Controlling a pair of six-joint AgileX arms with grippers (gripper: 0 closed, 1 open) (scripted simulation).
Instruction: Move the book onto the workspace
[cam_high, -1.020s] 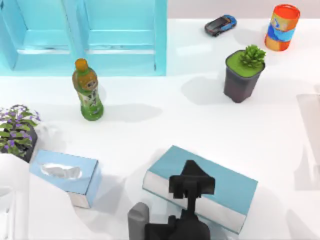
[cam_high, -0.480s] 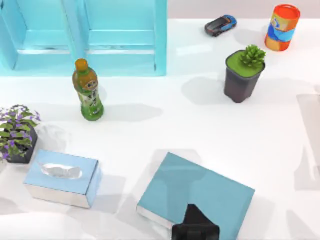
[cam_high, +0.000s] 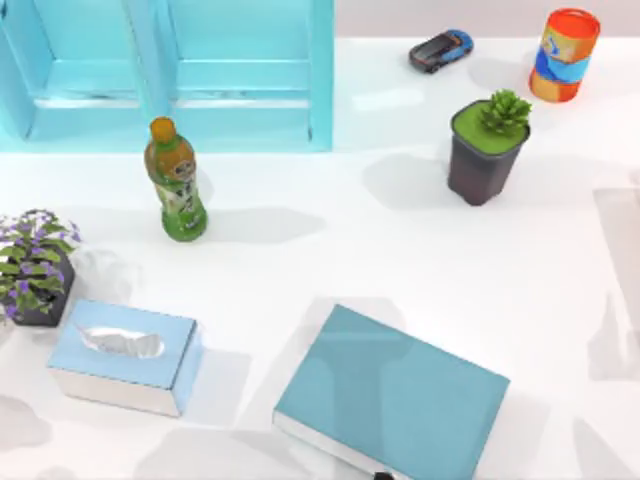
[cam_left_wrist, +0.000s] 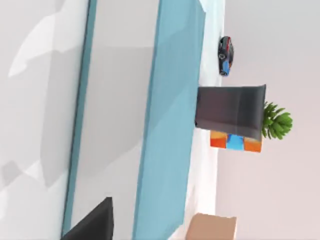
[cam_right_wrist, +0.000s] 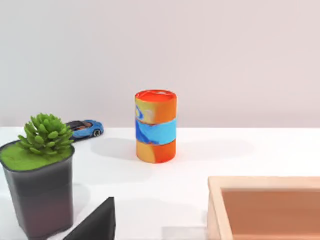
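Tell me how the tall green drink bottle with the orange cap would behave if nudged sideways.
The tall green drink bottle with the orange cap stands upright on a narrow base, so a high push would probably tip it. Being round, it would likely roll once down. The glossy white tabletop looks smooth, so a low nudge might just slide it.

No wording can be read anywhere. The green bottle (cam_high: 176, 181) carries a label with a printed face-like picture, but its characters are too small to make out. The orange can (cam_high: 564, 55) shows only blue and yellow swirls, and the book (cam_high: 392, 392) has a plain teal cover.
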